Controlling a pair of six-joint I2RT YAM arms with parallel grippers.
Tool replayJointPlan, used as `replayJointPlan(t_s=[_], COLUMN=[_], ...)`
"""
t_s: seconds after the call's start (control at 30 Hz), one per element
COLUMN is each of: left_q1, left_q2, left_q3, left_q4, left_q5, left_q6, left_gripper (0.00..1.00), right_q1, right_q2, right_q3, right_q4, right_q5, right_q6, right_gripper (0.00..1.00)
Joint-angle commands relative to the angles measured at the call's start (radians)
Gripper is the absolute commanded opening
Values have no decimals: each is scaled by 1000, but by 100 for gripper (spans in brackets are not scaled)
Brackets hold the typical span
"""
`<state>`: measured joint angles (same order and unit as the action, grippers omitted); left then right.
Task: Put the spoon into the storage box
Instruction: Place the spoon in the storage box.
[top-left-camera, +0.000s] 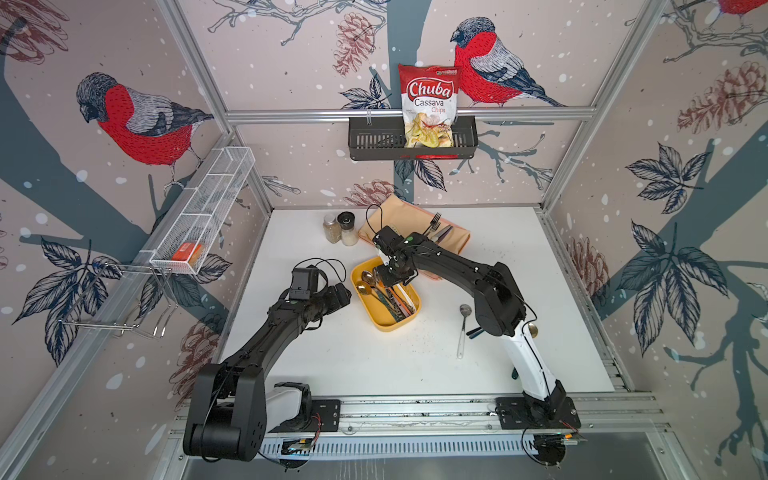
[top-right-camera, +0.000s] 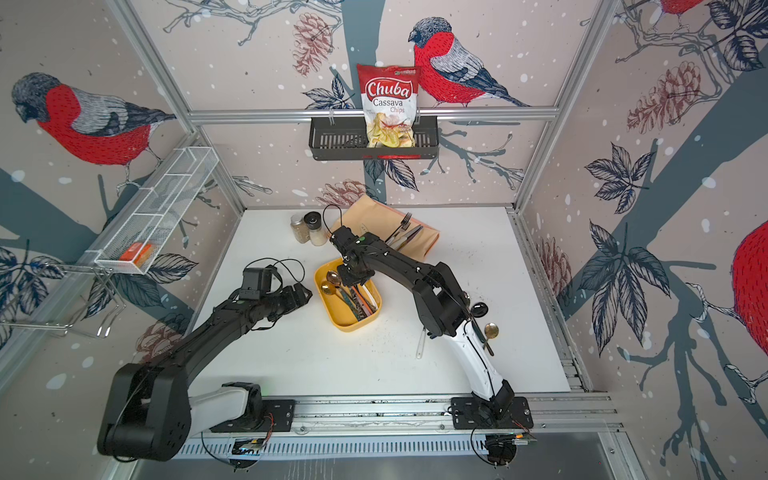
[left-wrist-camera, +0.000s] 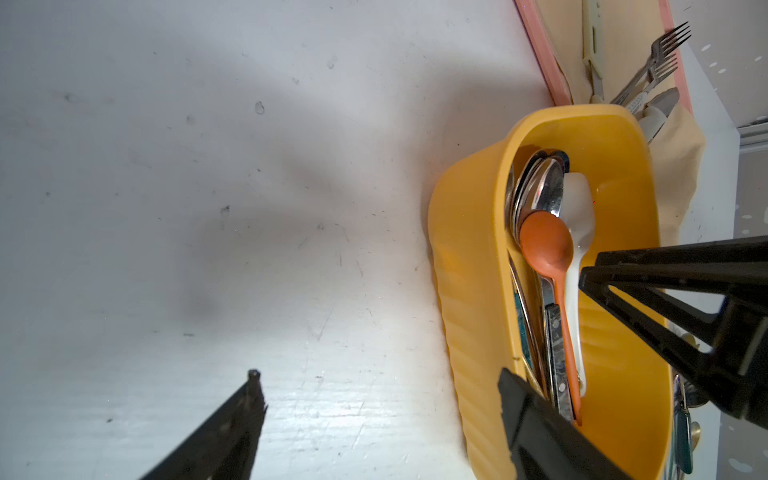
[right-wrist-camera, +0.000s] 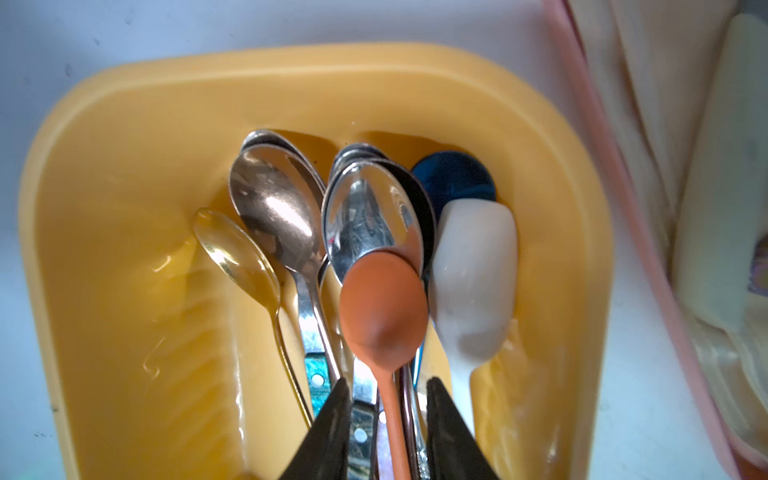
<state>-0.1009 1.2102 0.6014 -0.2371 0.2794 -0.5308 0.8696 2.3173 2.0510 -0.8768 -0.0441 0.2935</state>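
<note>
The orange plastic spoon (right-wrist-camera: 384, 307) lay inside the shallow yellow plastic storage box (right-wrist-camera: 124, 166), on top of the other cutlery. Its long axis ran along the box's length, with the bowl toward the far-left end and the thin handle toward the near-right end.

My right gripper (right-wrist-camera: 388, 380) hung over the middle of the box. Its fingers (right-wrist-camera: 328, 428) stood apart on either side of the handle, with a gap showing on each side, so they clamped nothing. My left gripper (left-wrist-camera: 379, 372) hovered just left of the box, beside its long wall. It was spread wide and empty over the white table (top-left-camera: 374, 365).

The box was crowded. The orange bowl overlapped a silver spoon (right-wrist-camera: 365, 216), and a white plastic spoon (right-wrist-camera: 473, 282) lay against it on the right. A dark blue spoon (right-wrist-camera: 455, 178) sat beyond that, while a second silver spoon (right-wrist-camera: 274, 208) and a small gold spoon (right-wrist-camera: 237, 249) lay to the left.

Right of the box, a long metal spoon (top-left-camera: 462, 328) lay loose near my right arm. Far of the box, forks (top-left-camera: 434, 222) rested on a beige cloth (top-left-camera: 399, 216), with two spice jars (top-left-camera: 340, 228) to its left.
</note>
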Motion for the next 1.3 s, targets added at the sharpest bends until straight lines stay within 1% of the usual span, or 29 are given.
replayJointPlan(t_s=[0.0,0.1,0.17,0.37,0.53,0.67,0.8,0.9,1.07,1.27], left_q1=[-26,-82,-118,-187,-219,-231,-248,-264,-278,-286], left_q2=[-4,1,10,49,77,71,51,36,20,33], left_q3=[39,82,109,160,178,185,169,145,122,130], left_q4=[-34,-62,-71,-77,-80,-88,-91,-96,-104,-103], left_q5=[-36,-84,-103,-129,-135,-140,-146,-156,-163,-165], left_q6=[44,66,76,98,110,115,107,100,91,84], left_gripper=[89,89,89,89,89,89,89,89,89,89], right_q1=[-8,-34,-55,-99,-129,-145,-155,-159,-158,-161], right_q2=[-40,-126,-207,-434,-588,-678,-722,-724,-723,-723], right_q3=[3,-66,-144,-402,-658,-836,-982,-1051,-1087,-1119], right_q4=[-44,-47,-37,-31,12,63,128,171,200,207], right_q5=[46,72,89,175,182,175,173,159,149,140], right_q6=[18,52,86,194,286,340,364,374,376,381], right_gripper=[34,34,34,36,38,40,40,40,40,39])
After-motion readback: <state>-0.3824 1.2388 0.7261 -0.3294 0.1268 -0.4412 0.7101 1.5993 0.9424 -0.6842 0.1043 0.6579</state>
